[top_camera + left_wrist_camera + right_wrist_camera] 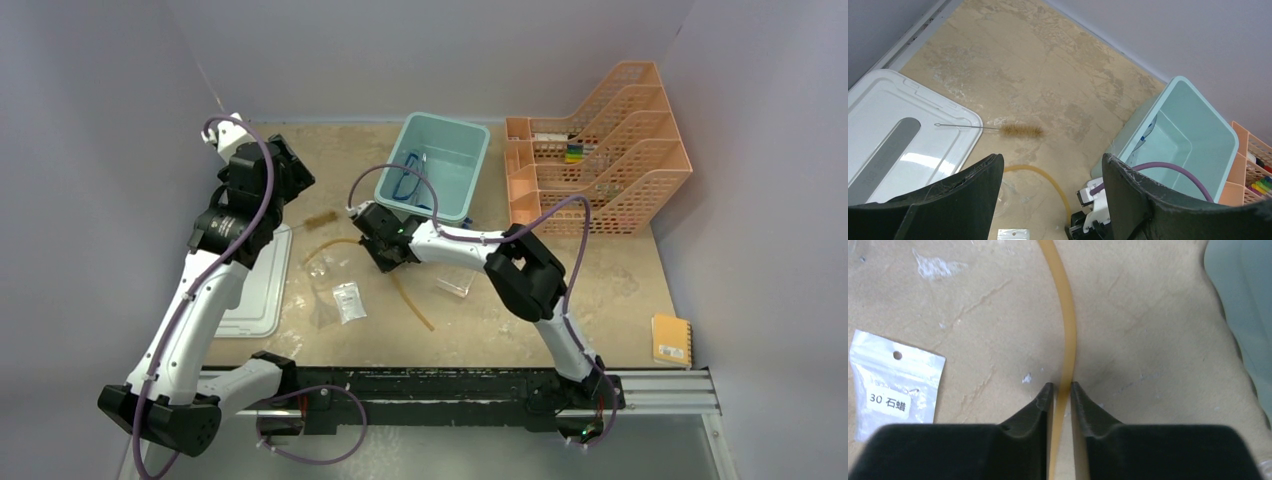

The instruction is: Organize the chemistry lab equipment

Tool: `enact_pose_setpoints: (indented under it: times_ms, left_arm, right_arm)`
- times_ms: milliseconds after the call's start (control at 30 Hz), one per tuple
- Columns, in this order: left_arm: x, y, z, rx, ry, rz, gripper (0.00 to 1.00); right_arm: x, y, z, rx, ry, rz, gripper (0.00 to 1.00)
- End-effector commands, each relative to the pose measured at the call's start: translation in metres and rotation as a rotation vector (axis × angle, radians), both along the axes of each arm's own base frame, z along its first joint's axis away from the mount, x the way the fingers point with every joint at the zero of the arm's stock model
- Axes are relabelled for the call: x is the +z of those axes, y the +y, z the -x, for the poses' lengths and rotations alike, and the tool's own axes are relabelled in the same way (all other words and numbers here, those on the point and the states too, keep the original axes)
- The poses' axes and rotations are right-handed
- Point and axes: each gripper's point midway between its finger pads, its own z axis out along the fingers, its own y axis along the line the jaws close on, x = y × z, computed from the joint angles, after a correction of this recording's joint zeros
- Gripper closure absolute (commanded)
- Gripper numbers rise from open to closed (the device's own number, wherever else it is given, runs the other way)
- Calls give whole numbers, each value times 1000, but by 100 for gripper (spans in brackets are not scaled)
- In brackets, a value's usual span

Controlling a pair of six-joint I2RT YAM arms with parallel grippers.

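My right gripper (1062,386) is down at the table and shut on the amber rubber tube (1067,330), which runs up between its fingertips. In the top view that gripper (385,258) sits mid-table, and the tube (412,300) curves out on both sides of it. A plastic packet (895,385) lies to its left. My left gripper (1053,165) is open and empty, high above the table. The thin brush (1020,131) lies below it, and the goggles (1148,132) lie in the teal bin (1198,100).
A white lid (255,290) lies at the left. The teal bin (470,125) stands at the back centre. The orange tiered tray (600,150) is at the back right. A yellow notebook (671,340) lies near the right front. A clear item (455,283) lies under the right arm.
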Motion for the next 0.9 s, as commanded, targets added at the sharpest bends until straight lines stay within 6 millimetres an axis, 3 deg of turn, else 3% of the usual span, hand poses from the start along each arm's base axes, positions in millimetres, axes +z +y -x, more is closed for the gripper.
enact_pose_setpoints:
  times_ms: [0, 33, 100, 200, 333, 633, 867]
  left_arm:
    - [15, 1, -4, -4, -51, -5, 29]
    - [16, 2, -3, -2, -51, -8, 29]
    - [19, 3, -2, 3, -56, -11, 29]
    - [26, 4, 0, 4, -67, -11, 29]
    - [41, 3, 5, -22, -91, -10, 29]
    - [49, 4, 12, -28, -113, -6, 29]
    - [48, 2, 10, -39, -113, -6, 28]
  right_arm:
    - [-40, -31, 2, -48, 25, 169, 94]
    - [-39, -33, 0, -60, 11, 178, 100]
    - [-28, -34, -7, -82, -28, 176, 100]
    - [5, -25, -16, -87, -89, 107, 100]
    - [68, -7, -19, -70, -137, -43, 100]
    - [193, 4, -26, -106, -280, -299, 100]
    - [284, -8, -37, -146, -395, -472, 100]
